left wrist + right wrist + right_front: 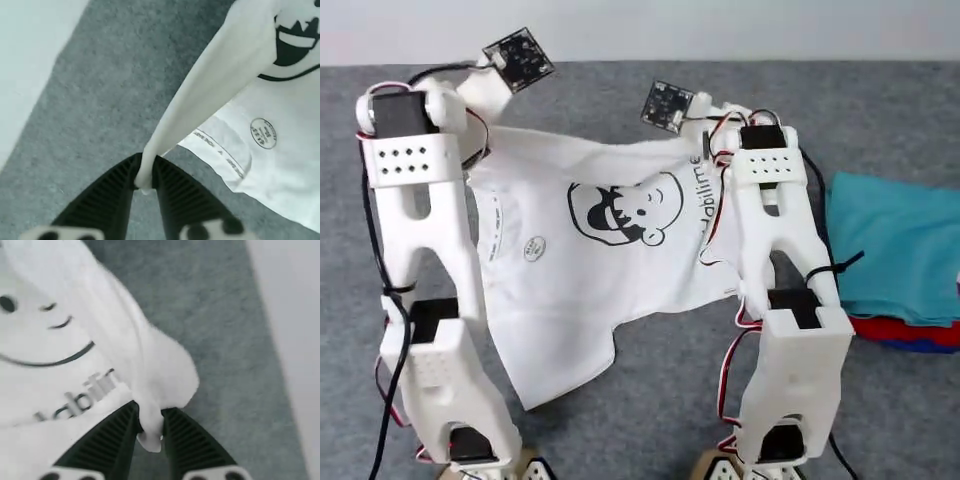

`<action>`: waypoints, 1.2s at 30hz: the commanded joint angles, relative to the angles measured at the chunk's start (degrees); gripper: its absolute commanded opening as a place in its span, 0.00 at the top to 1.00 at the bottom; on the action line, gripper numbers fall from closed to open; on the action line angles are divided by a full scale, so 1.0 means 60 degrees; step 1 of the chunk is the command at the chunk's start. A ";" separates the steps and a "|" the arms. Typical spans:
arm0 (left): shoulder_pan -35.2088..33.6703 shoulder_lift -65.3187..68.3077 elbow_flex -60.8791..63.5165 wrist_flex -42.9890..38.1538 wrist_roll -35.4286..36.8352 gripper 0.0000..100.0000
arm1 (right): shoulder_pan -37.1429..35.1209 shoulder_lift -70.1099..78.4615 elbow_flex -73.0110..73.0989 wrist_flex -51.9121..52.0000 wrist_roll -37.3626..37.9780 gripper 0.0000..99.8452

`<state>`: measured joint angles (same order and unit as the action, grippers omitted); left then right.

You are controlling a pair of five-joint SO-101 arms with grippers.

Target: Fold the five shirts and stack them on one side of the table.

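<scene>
White shirt (590,290), centre of the high view on the grey table (650,400): light, limp cloth, likely to sag and crease, so best held at two corners of one edge. Left gripper (146,170) and right gripper (150,417) each clench a bunched fold of it. The arms cover both of the shirt's sides, and the folded stack (895,250) is cut off at the right edge.
</scene>
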<state>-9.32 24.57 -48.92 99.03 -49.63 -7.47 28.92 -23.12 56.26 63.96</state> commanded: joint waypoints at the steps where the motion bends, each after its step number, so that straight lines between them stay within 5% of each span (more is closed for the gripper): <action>1: -0.0015 -0.1714 0.1678 0.0308 -0.0352 0.99 | 0.0022 -0.0212 -0.0601 0.1092 0.0088 0.99; 14: 0.0264 -0.8601 1.0982 0.0278 -0.1333 0.99 | 0.0154 -0.0799 -0.0601 0.4330 0.0103 0.99; 24: 0.0674 -1.0740 1.4234 0.0278 -0.0952 0.99 | 0.0593 -0.0857 -0.0601 0.6190 0.0103 0.99; 36: 0.0689 -1.0930 1.5451 0.0278 -0.0835 0.93 | 0.0872 -0.0769 -0.0542 0.6308 0.0103 0.98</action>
<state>-5.45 -39.69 43.47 98.86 -54.99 -3.16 28.31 -23.12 93.54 63.96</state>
